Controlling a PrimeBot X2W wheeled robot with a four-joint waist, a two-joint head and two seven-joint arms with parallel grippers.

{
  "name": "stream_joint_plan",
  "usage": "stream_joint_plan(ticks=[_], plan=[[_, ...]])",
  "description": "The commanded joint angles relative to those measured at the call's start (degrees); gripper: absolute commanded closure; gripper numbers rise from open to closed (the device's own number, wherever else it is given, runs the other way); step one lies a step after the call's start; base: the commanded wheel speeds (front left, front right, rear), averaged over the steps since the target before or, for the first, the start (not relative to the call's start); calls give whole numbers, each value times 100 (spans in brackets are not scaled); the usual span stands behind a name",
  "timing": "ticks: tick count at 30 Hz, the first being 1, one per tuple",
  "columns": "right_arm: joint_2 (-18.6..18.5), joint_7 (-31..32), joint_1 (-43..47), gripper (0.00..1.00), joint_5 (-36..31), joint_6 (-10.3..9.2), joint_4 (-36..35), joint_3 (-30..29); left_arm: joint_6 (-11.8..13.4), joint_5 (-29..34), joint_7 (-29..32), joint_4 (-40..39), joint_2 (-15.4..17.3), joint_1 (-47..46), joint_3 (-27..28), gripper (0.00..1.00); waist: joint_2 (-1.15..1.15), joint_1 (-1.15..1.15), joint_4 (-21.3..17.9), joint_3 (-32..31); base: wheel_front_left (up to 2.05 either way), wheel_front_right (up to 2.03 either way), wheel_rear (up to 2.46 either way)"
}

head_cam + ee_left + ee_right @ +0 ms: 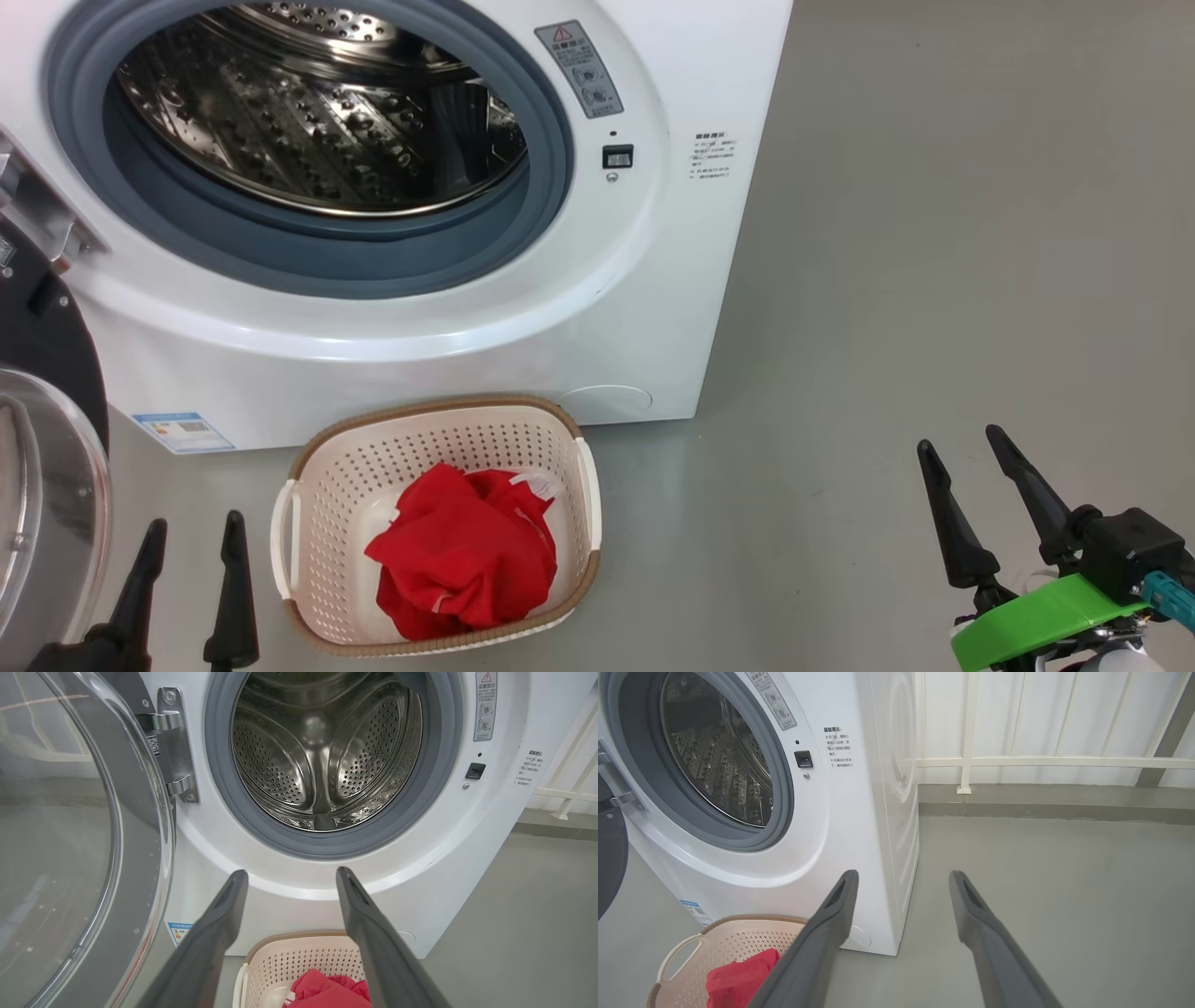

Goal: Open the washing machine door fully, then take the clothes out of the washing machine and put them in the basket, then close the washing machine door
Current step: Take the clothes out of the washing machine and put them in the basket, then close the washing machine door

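The white washing machine (392, 364) (467, 849) (859, 826) stands with its steel drum bare inside the grey gasket. Its door (47, 485) (70, 849) hangs swung out at the left on its hinge. The red clothes (467, 560) (327, 991) (738, 980) lie bunched in the cream basket (448, 439) (299, 956) (733, 938) on the floor before the machine. My left gripper (193, 537) (292, 873) is open, low at the left between door and basket, holding nothing. My right gripper (962, 448) (901, 875) is open over bare floor, right of the basket.
Grey floor (934, 233) stretches to the right of the machine. A white railing (1017, 760) and a low kerb run along the wall behind. A green part (1036, 616) sits on my right wrist.
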Motion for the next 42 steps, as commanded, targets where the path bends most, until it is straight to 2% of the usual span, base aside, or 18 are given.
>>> stream_joint_plan(ticks=[1,14,31,42], plan=[[-76,-27,41,0,100,9,-159,98,-18,76,-52,-169,78,-104,207,0,0,0,2,3,0,0,0],[-77,-27,-10,0,87,9,-151,112,-18,130,-52,-131,74,-159,211,0,0,0,26,25,-8,8,0],[-89,-27,-28,0,93,9,-140,111,-18,113,-52,-215,63,-141,192,0,0,0,37,18,-113,113,0],[-93,-27,-14,0,98,9,-135,115,-18,132,-52,-155,58,-153,159,0,0,0,77,-5,-16,16,0]])
